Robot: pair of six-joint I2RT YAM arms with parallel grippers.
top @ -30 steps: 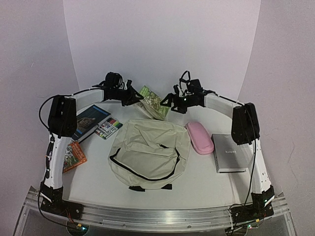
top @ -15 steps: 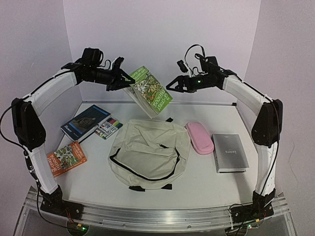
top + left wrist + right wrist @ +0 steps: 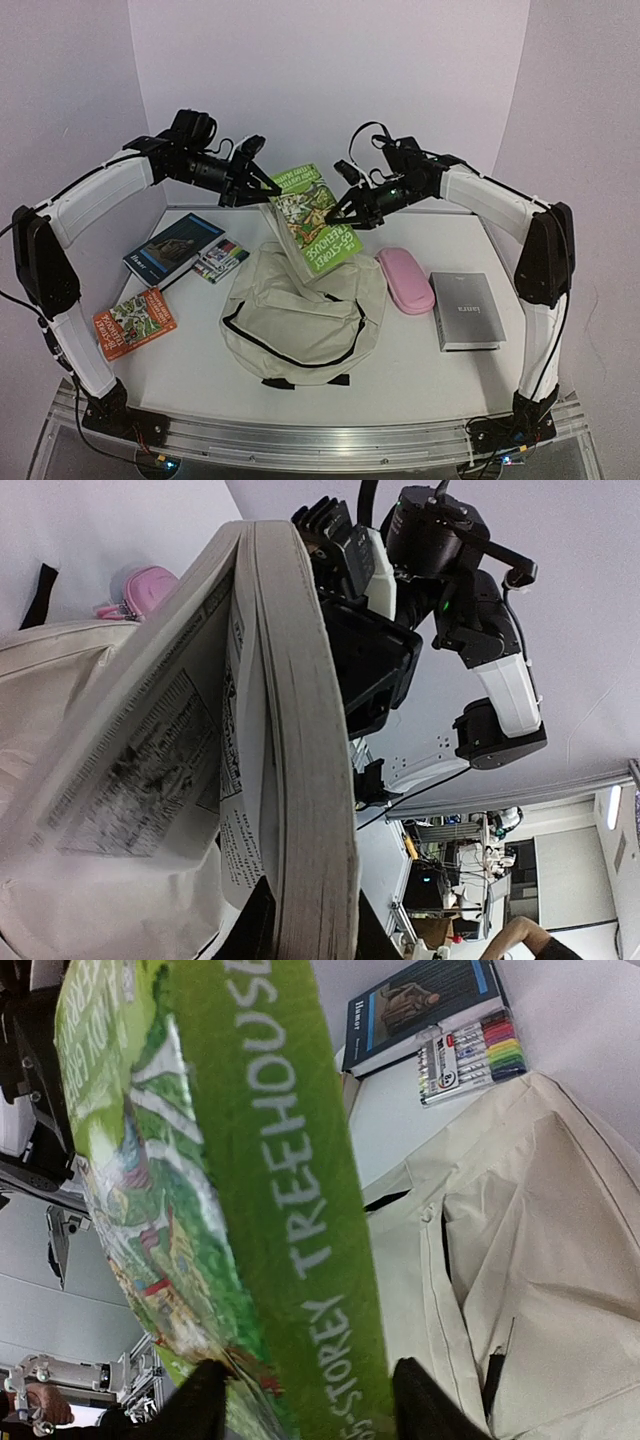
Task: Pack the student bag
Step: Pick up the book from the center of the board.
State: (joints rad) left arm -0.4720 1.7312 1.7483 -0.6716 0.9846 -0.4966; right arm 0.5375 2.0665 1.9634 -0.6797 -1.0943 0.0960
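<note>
A green "Treehouse" book (image 3: 312,222) hangs tilted in the air over the back of the student bag (image 3: 300,310), a cream backpack lying flat at the table's middle with its black zipper showing. My left gripper (image 3: 268,195) is shut on the book's left edge; in the left wrist view the page block (image 3: 290,730) runs up from between my left gripper's (image 3: 305,920) fingers. My right gripper (image 3: 345,212) meets the book's right side. In the right wrist view the green spine (image 3: 280,1180) fills the gap of my right gripper (image 3: 310,1400), a finger against each side, with the bag (image 3: 520,1240) below.
A pink pencil case (image 3: 405,280) lies just right of the bag, and a grey boxed book (image 3: 467,310) beyond it. At the left are a blue book (image 3: 175,248), a pack of markers (image 3: 220,259) and an orange book (image 3: 135,320).
My left arm has lifted the green book off the back of the table and brought it forward over the bag. My right gripper has come up to the book and is closing on its spine.
</note>
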